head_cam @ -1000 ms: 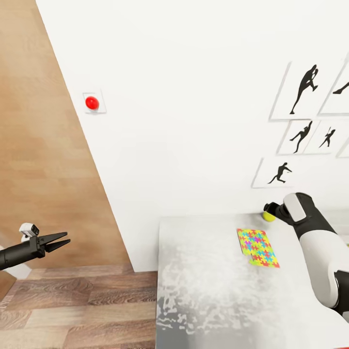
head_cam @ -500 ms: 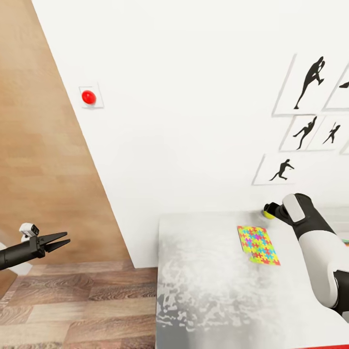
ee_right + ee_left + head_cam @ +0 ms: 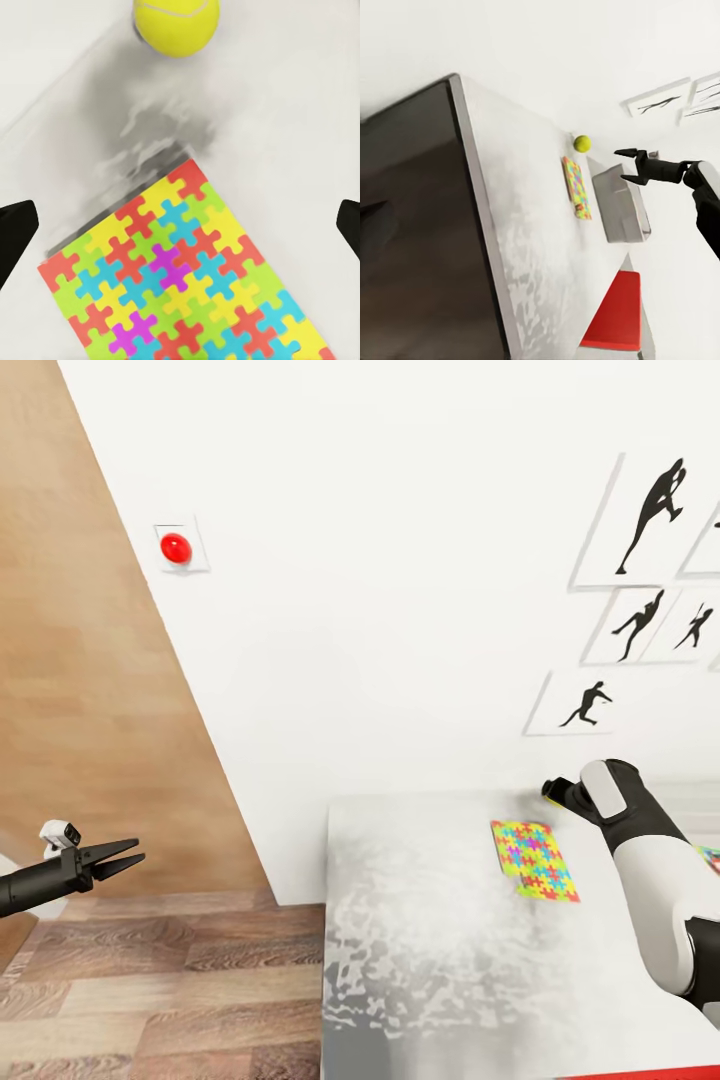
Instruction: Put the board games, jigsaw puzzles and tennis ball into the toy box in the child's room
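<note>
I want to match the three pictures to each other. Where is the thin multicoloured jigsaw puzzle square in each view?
Head view: the thin multicoloured jigsaw puzzle square lies flat on the pale grey table top, right of centre, beside the right arm.
Left wrist view: mid-picture, between the table's edge and the light grey toy box.
Right wrist view: lower half.
Shared landmark: the small yellow-green tennis ball, close to the puzzle.
</note>
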